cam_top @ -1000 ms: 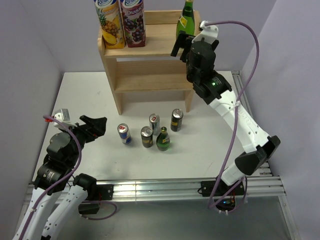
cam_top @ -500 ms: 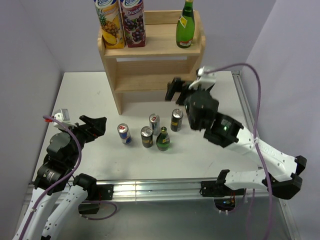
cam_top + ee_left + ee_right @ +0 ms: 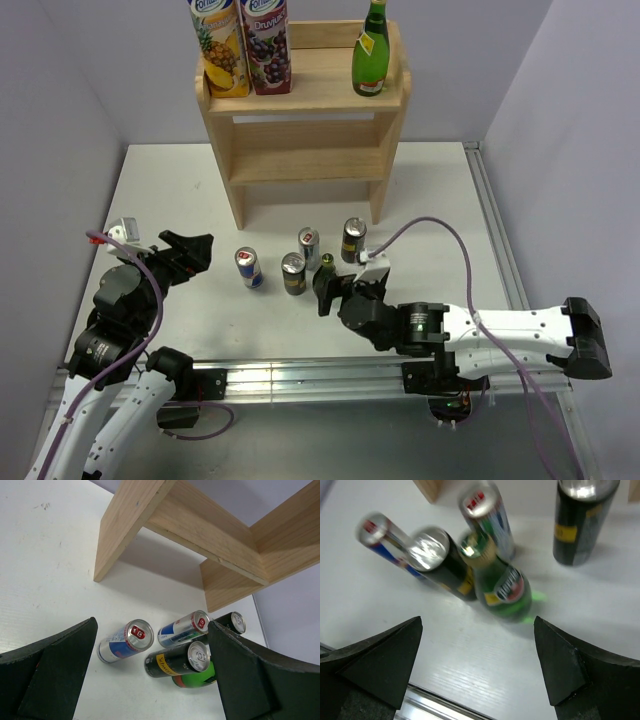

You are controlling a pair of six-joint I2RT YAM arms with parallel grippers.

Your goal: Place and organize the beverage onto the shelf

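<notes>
The light-wood shelf stands at the back of the table, with two juice cartons and a tall green bottle on its top board. On the table in front stand a blue can, a slim silver can, two black cans and a small green bottle. My right gripper is open, low on the near side of that bottle, with empty jaws. My left gripper is open and empty, left of the blue can.
The shelf's lower board carries nothing. An aluminium rail runs along the table's near edge, right behind my right gripper. Purple walls close in the back and both sides. In the left wrist view the shelf's side panel rises beyond the cans.
My right arm left the tall green bottle on the shelf's top board and swung down to the near side of the cans. The left arm has not moved.
</notes>
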